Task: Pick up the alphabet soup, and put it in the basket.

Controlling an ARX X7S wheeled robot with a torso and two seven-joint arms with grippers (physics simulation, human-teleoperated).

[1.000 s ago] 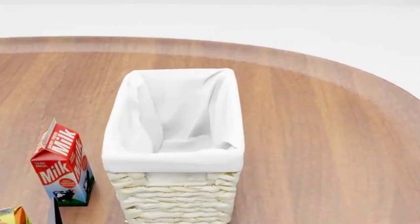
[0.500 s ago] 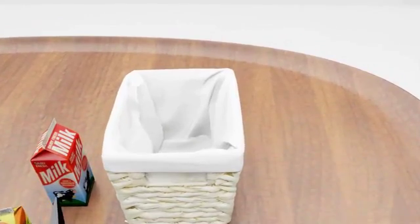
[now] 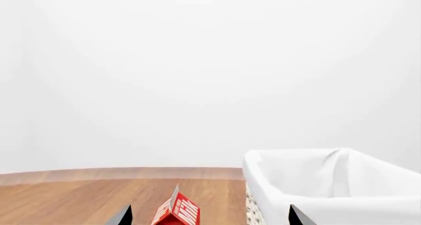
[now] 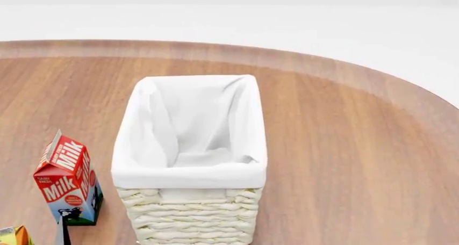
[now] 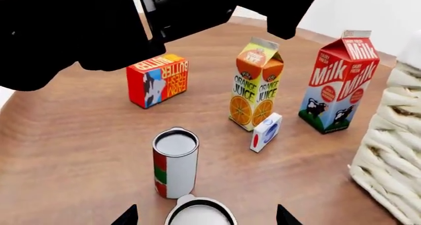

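The cream wicker basket with a white cloth lining stands mid-table; it also shows in the left wrist view and the right wrist view. Two cans show in the right wrist view. One is an upright can with a red, green and white label. The other is a can seen only by its white lid. I cannot tell which is the alphabet soup. My right gripper is open, with the lidded can between its fingertips. My left gripper is open and empty, with the milk carton ahead of it.
The milk carton stands left of the basket, with an orange juice carton, a butter box and a small white-and-blue box nearby. The robot's dark arm hangs over the butter box.
A dark fingertip at the bottom left of the head view has shifted slightly. The basket and cartons have not moved.
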